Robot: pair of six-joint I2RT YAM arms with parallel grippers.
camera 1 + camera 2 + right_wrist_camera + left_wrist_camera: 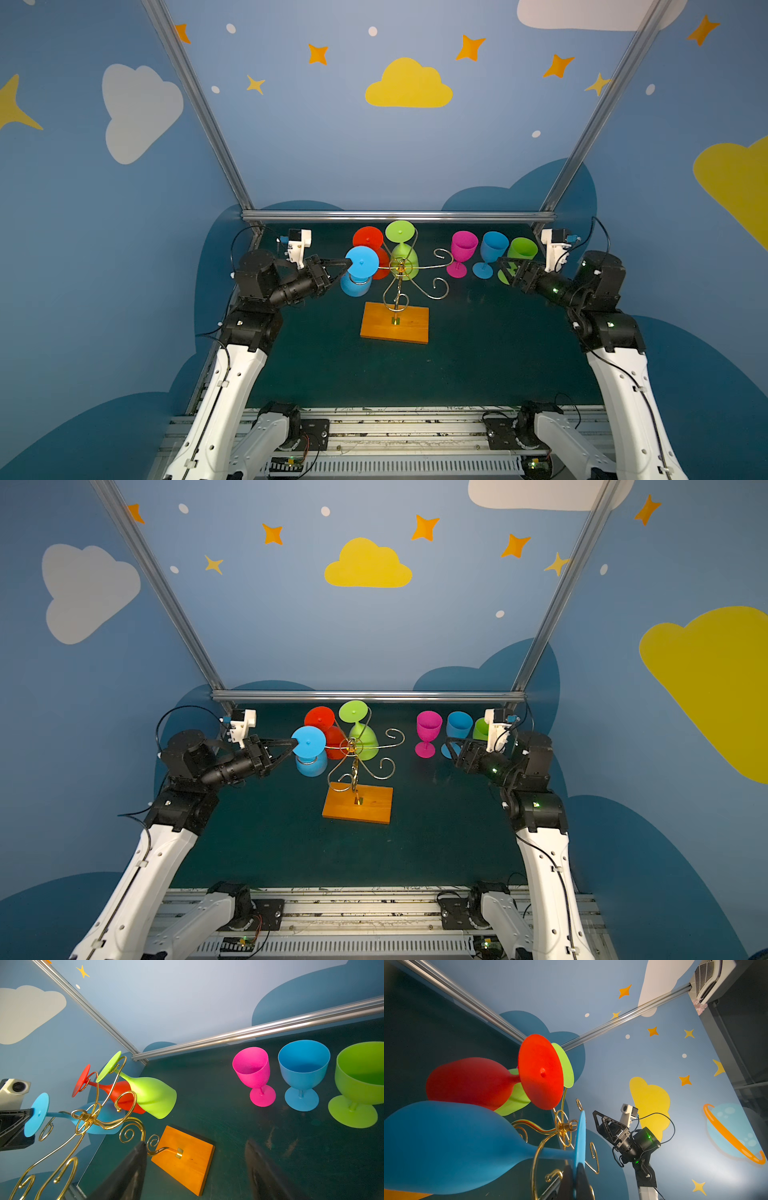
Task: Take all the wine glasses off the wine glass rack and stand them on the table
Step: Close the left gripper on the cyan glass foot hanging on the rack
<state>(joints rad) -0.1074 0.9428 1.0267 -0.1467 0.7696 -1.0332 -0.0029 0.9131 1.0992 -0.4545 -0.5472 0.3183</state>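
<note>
Blue and matte, right up against our left wrist camera: the blue wine glass hangs bowl-down, foot-up, on the left-hand side of the wine glass rack. We see its slim stem threaded through one curled gold wire arm. The left gripper has its black jaws pinched tight on the edge of that flat round foot disc.

Out from there, two more glasses hang the same way on the rack's far arms. We've got a red glass just behind the blue one and a lime glass beside it, both smooth, tulip-shaped and frosted-looking. The rack's scroll-tipped wires fan from a central post planted in a rectangular orange-brown wooden base.

Over on the right, three upright goblets stand in a row on the dark green table: pink goblet, blue goblet, green goblet. The right gripper hovers near the green one, jaws spread wide, holding nothing.
</note>
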